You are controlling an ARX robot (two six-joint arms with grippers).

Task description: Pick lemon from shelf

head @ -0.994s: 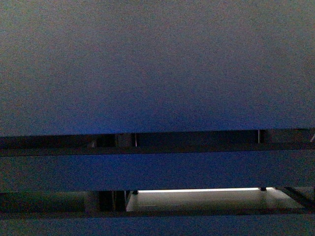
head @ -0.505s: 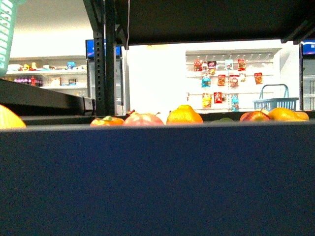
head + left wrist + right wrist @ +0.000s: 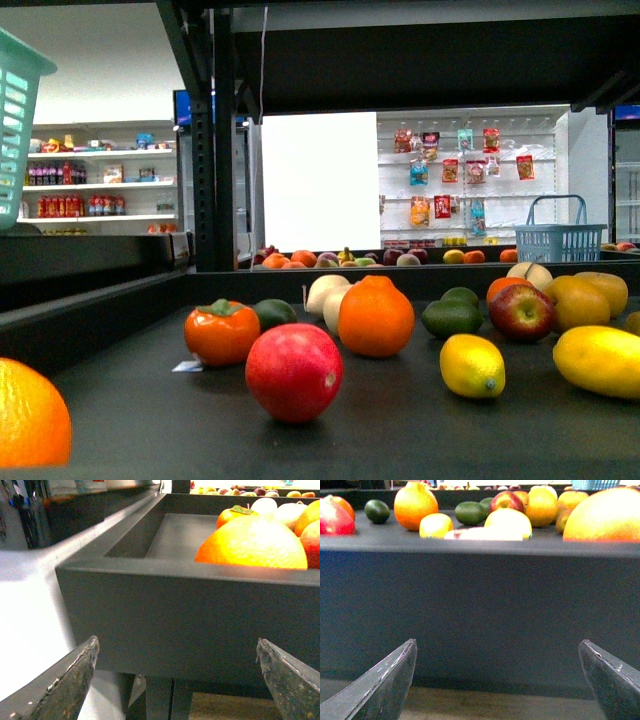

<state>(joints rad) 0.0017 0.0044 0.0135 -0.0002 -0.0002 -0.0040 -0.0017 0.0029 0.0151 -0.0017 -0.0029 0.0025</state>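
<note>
The lemon (image 3: 472, 365) is small, bright yellow and oval, and lies on the shelf's dark tray (image 3: 400, 430) right of a big orange (image 3: 375, 316). In the right wrist view the lemon (image 3: 436, 525) shows just past the tray's front wall (image 3: 480, 615). My right gripper (image 3: 497, 652) is open and empty, below and in front of that wall. Also open and empty, my left gripper (image 3: 177, 652) faces the tray's left front corner (image 3: 165, 620). Neither gripper shows in the front view.
Around the lemon lie a red apple (image 3: 294, 372), a persimmon (image 3: 221, 332), an avocado (image 3: 452, 317) and a larger yellow fruit (image 3: 600, 360). A large orange (image 3: 252, 542) sits at the tray's near left rim. A black perforated post (image 3: 213, 150) and an upper tray stand above.
The front view has risen from the dark tray fronts, past the rim, and now looks over the tray onto the fruit.
</note>
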